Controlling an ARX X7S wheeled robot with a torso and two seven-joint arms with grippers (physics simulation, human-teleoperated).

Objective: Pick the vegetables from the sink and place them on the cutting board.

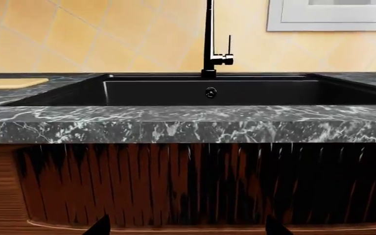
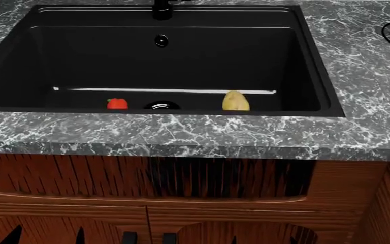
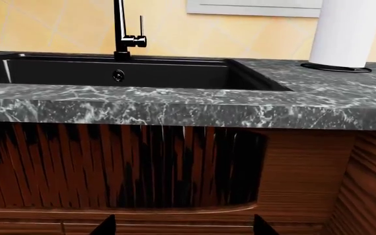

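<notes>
In the head view a red bell pepper (image 2: pixel 117 103) and a yellowish potato (image 2: pixel 235 101) lie on the floor of the black sink (image 2: pixel 181 56), on either side of the round drain (image 2: pixel 162 105). The counter edge hides both in the wrist views. The tan cutting board (image 1: pixel 11 83) lies on the counter beside the sink (image 1: pixel 253 92) and is out of the head view. My left gripper (image 1: pixel 186 227) and right gripper (image 3: pixel 184 227) are open and empty, low in front of the wooden cabinet below the counter. Their dark tips show faintly at the head view's lower edge.
A tall black faucet (image 1: pixel 209 39) stands behind the basin. A white paper towel roll (image 3: pixel 348 32) stands on the grey marbled counter (image 2: pixel 357 101) right of the sink. The counter's front edge (image 2: pixel 181 137) overhangs the ribbed wooden cabinet front (image 2: pixel 215 178). A tiled wall lies behind.
</notes>
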